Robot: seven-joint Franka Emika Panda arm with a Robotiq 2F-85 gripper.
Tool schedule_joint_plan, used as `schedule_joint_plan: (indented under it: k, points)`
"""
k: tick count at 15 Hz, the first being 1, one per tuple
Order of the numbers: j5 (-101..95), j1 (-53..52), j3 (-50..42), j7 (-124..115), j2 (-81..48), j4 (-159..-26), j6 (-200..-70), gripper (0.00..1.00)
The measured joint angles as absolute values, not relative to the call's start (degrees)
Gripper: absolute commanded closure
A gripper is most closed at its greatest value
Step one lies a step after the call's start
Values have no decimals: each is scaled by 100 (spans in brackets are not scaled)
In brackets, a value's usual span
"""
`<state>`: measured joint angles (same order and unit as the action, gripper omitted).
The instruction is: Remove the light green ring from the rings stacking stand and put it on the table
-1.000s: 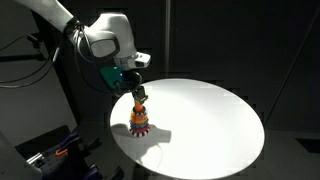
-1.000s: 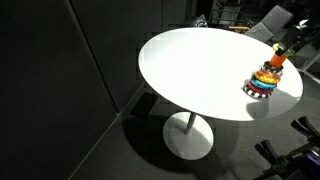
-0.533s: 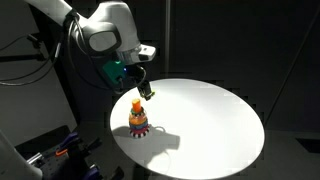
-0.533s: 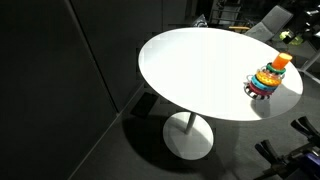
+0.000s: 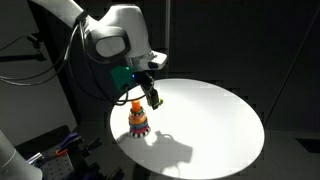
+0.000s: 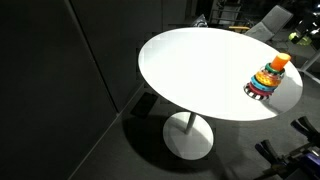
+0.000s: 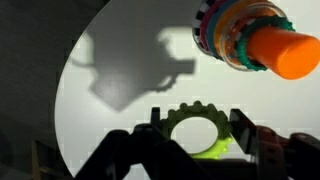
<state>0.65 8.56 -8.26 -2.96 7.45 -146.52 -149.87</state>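
Observation:
The rings stacking stand (image 5: 138, 119) stands on the round white table (image 5: 210, 125) near its edge, with its orange top piece uppermost; it also shows in the other exterior view (image 6: 269, 78) and at the top right of the wrist view (image 7: 245, 35). My gripper (image 5: 153, 99) hangs just above and beside the stand. In the wrist view my gripper (image 7: 196, 135) is shut on the light green ring (image 7: 197, 133), a pale yellow-green toothed ring held between both fingers above the table (image 7: 120, 60).
Dark surroundings on all sides. A dark panel (image 6: 60, 90) stands beside the table and the table's foot (image 6: 188, 138) is on the floor. Equipment with cables sits low down (image 5: 50, 155). The gripper's shadow falls on the tabletop (image 7: 130, 70).
My gripper has risen off the stand with the light green ring and shifted sideways, away from the orange top. The stand has stayed in place.

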Motion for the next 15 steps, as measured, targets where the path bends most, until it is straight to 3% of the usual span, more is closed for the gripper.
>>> schedule_joint_plan:
  k: [15]
  points:
    - [174,1178,-1195,-226,-1036,-13717,-14540,55]
